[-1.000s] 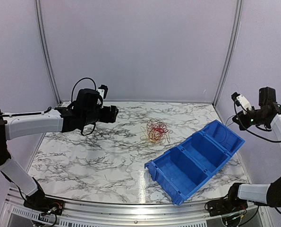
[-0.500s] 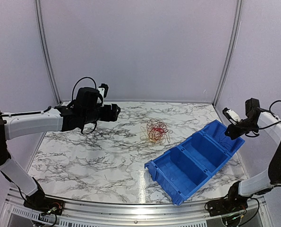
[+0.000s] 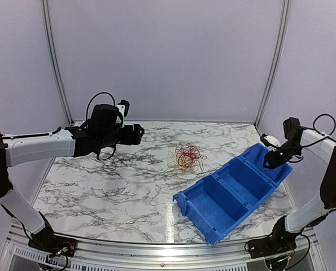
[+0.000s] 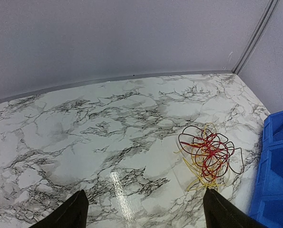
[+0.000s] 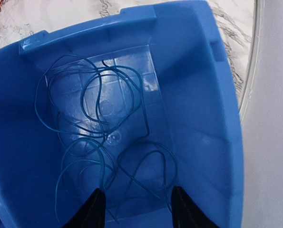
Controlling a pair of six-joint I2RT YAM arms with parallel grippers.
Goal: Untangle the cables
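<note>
A tangle of thin red, yellow and dark cables [image 3: 186,156] lies on the marble table, right of centre; the left wrist view shows the cables [image 4: 208,154] too. My left gripper [image 3: 138,134] hovers open left of the tangle, its fingertips [image 4: 79,209] wide apart with nothing between them. My right gripper [image 3: 267,162] hangs open over the far compartment of the blue bin [image 3: 213,206]. Under it a dark blue cable [image 5: 101,135] lies in loose loops on the bin floor, free of the right gripper [image 5: 138,194].
The blue bin [image 5: 198,95] has three compartments and sits tilted at the table's right front; its edge [image 4: 274,175] lies just right of the tangle. Grey walls and metal frame posts close the back and sides.
My right arm has come down and leftward from beside the wall to above the bin's far compartment, and its jaws have opened. The left arm stayed almost still.
</note>
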